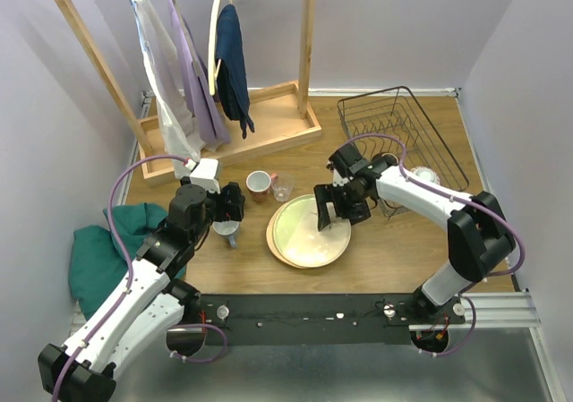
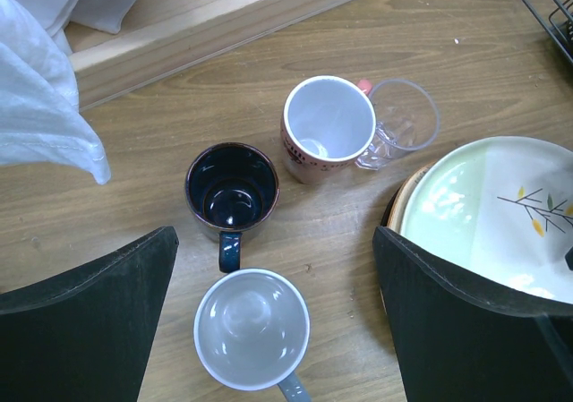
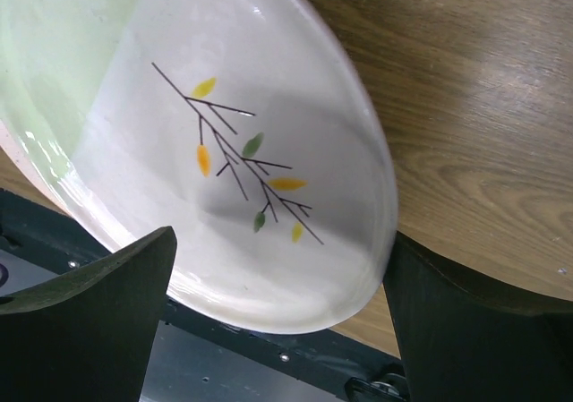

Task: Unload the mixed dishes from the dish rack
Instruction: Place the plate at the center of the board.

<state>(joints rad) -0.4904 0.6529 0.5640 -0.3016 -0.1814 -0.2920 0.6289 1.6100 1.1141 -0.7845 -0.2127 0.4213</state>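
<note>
Right hand (image 1: pixel 336 209) gapes wide and empty over the twig plate (image 3: pixel 224 151), left hand (image 1: pixel 231 207) likewise above the mugs (image 2: pixel 252 329).

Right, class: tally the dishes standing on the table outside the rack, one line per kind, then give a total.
Mugs: 3 (dark mug, white mug, patterned mug)
Glass: 1
Plates: 2, stacked (twig plate, lower plate)
Total: 6

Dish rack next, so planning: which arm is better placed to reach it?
Right. The right pincer hovers over the twig plate near the dish rack; the left pincer is farther, above the mugs.
</note>
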